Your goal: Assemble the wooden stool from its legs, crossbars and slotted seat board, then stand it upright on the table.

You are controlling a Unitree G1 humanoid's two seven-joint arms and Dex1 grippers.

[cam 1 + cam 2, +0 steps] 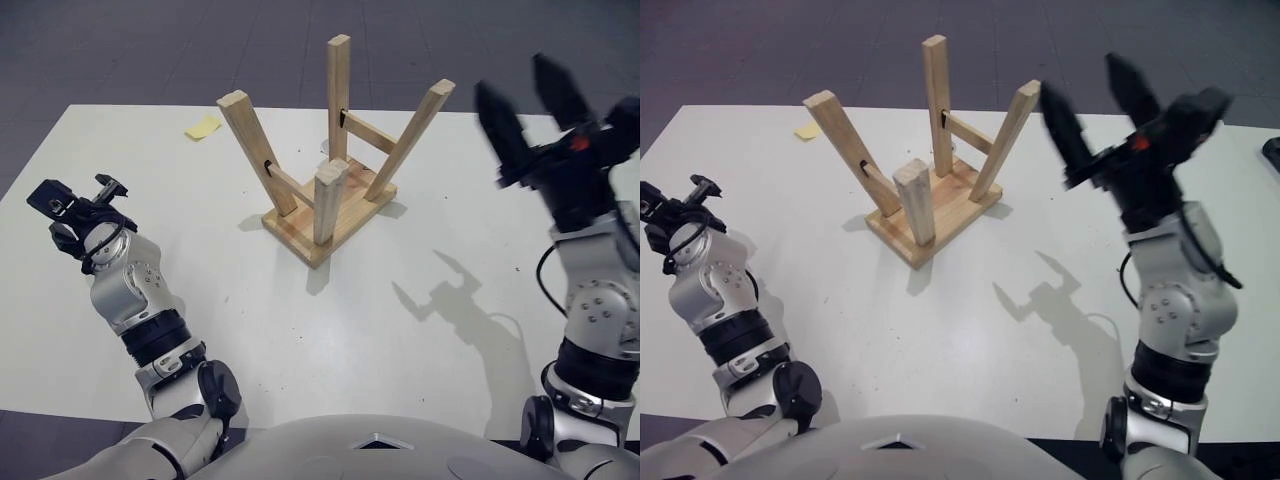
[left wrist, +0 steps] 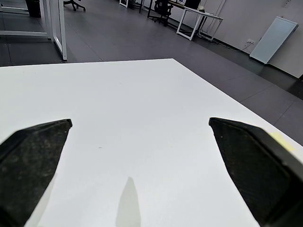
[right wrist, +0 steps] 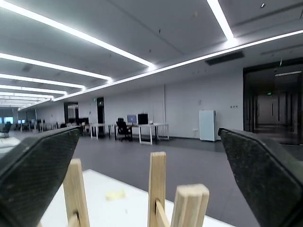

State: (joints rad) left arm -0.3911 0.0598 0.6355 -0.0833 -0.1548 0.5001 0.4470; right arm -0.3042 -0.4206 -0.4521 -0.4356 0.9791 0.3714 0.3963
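Centre of the table (image 1: 150,320), toward the far side: stool (image 1: 325,200), assembled, upside down, seat board (image 1: 292,232) flat, legs (image 1: 338,95) up. Likely light, stiff, dry wood; best taken by a leg near a crossbar (image 1: 370,135). Right gripper (image 1: 515,76), raised at right, spread wide; left gripper (image 2: 140,122), near left, likewise wide.

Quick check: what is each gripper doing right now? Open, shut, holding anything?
Left gripper: open, holding nothing.
Right gripper: open, holding nothing.
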